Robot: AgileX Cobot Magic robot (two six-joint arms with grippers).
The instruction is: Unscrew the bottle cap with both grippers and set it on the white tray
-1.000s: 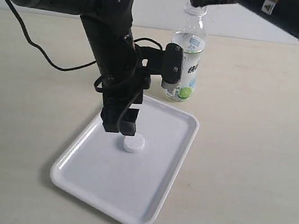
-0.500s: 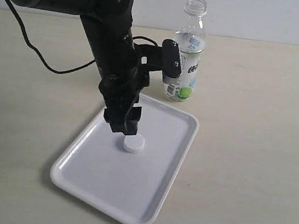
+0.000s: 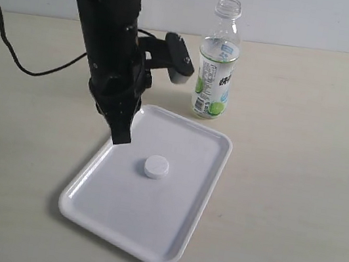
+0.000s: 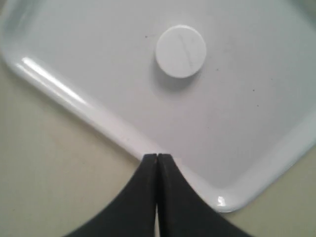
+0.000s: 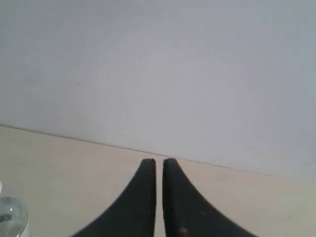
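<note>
Your left gripper [image 4: 157, 157] is hanging clenched, empty, above the tray's [image 3: 88, 172] left rim; cap [image 3: 156, 167] is lying clear mid-tray. Right gripper [image 5: 159, 162], clenched too, is facing the wall [image 5: 158, 74].

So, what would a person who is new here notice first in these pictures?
The black left arm fills the exterior view's left, with the left gripper shut above the rim of the white tray. The bottle cap lies flat on the tray, apart from the gripper. The bottle stands uncapped behind the tray.
</note>
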